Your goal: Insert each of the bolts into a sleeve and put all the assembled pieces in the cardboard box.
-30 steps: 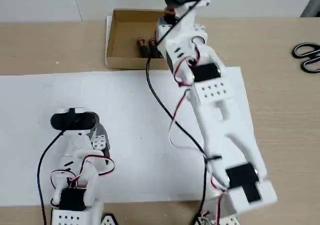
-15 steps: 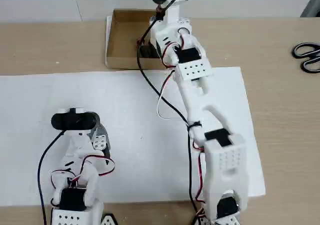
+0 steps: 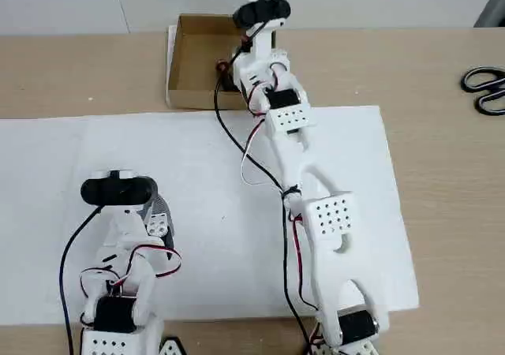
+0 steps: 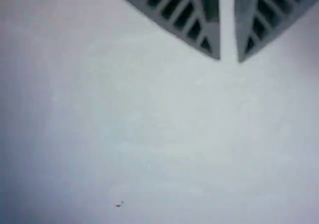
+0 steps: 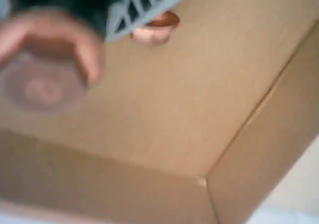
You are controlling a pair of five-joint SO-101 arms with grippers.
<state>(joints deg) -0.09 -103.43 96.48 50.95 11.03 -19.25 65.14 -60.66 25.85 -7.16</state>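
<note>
Since a second ago the right arm has stretched out flatter and swung its wrist toward 9 o'clock, so it now hangs over the cardboard box [image 3: 192, 59] rather than over the box's 3 o'clock wall. The left arm has not shifted.

From the high view the box sits at about 11 o'clock on the counter [image 3: 426, 63], just beyond the far edge of the white sheet [image 3: 197, 181]. One brown assembled piece [image 3: 223, 68] peeks out on the box floor at the arm's 9 o'clock side, touching the arm's outline; more of it is hidden under the arm. The right wrist view shows a copper-and-pink piece lying on the cardboard floor right at the tip of a grey ribbed finger [image 5: 144, 2], beside a blurred pale round shape [image 5: 42, 82] that is too soft to name.

Whether the right pincer [image 5: 112, 20] is clenched or released I cannot tell — one side of it is dark and blurred.

At 7 o'clock on the sheet, the left pincer [image 4: 228, 55] hangs just above the paper, clenched to a thin slit with nothing in it.

Scissors [image 3: 483, 88] lie at 2 o'clock — well apart from both arms.
</note>
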